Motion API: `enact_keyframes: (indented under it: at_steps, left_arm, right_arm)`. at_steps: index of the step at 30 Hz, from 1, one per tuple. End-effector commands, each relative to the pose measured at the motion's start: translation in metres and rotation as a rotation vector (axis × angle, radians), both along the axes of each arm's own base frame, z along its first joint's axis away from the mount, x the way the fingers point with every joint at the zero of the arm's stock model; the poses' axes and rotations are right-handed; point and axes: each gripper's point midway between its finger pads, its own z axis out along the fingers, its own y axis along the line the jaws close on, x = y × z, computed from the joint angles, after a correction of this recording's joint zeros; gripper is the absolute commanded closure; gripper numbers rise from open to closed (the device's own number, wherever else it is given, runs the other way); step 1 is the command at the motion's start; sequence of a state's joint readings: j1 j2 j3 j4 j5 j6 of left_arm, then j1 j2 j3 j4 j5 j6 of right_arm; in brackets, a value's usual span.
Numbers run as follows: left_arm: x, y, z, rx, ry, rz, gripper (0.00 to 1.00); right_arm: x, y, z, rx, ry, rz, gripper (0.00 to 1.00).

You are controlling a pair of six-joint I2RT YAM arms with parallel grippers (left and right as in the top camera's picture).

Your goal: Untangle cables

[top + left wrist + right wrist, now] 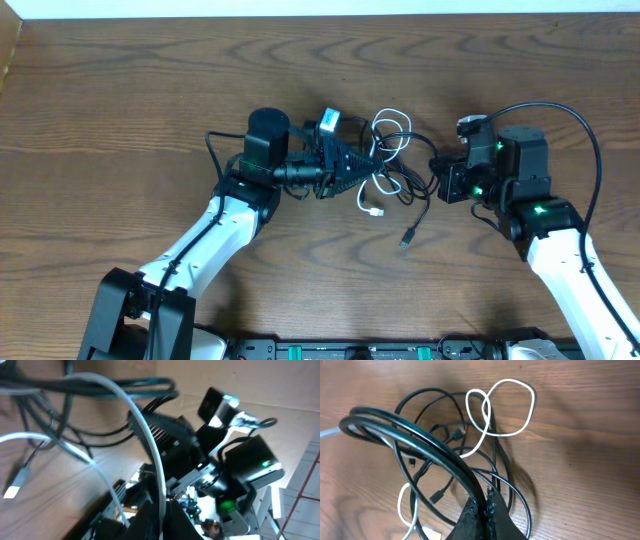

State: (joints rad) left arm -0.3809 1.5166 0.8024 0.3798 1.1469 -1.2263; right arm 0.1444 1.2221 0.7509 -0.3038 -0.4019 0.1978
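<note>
A white cable (392,135) and black cables (410,185) lie knotted together at the table's middle. A white plug (375,212) and a black plug (406,241) trail toward the front. My left gripper (372,160) is shut on the white cable, which runs up from its jaws in the left wrist view (150,445). My right gripper (438,165) is shut on a doubled black cable at the tangle's right side; in the right wrist view (482,505) this black cable (410,430) arcs away from the jaws to the upper left, beside the white loops (507,407).
The wooden table (120,90) has a light strip along its far edge. A dark rail (350,350) runs along the near edge between the arm bases. The right arm's thick black wire (590,140) loops behind its wrist.
</note>
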Motion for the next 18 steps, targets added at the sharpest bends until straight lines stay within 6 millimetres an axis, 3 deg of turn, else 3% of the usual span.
enact_keyframes:
  at_steps: [1,6,9,14,18]
  left_arm:
    - [-0.006,0.001,0.005,-0.009,-0.077,-0.049,0.92]
    - [-0.003,0.006,0.008,-0.018,-0.131,-0.057,0.92]
    - [0.008,0.021,0.026,-0.077,-0.171,-0.043,0.92]
    - [0.031,0.064,0.094,-0.223,-0.316,0.034,0.92]
    - [0.029,0.101,0.15,-0.325,-0.49,0.121,0.92]
  right_arm:
    - [0.005,-0.011,-0.002,-0.008,0.022,-0.079,0.99]
    - [0.004,-0.047,-0.019,-0.088,0.1,-0.29,0.99]
    - [-0.001,-0.069,-0.028,-0.13,0.147,-0.377,0.99]
    - [-0.006,-0.093,-0.034,-0.139,0.19,-0.451,0.99]
    - [-0.007,-0.105,-0.035,-0.138,0.203,-0.486,0.99]
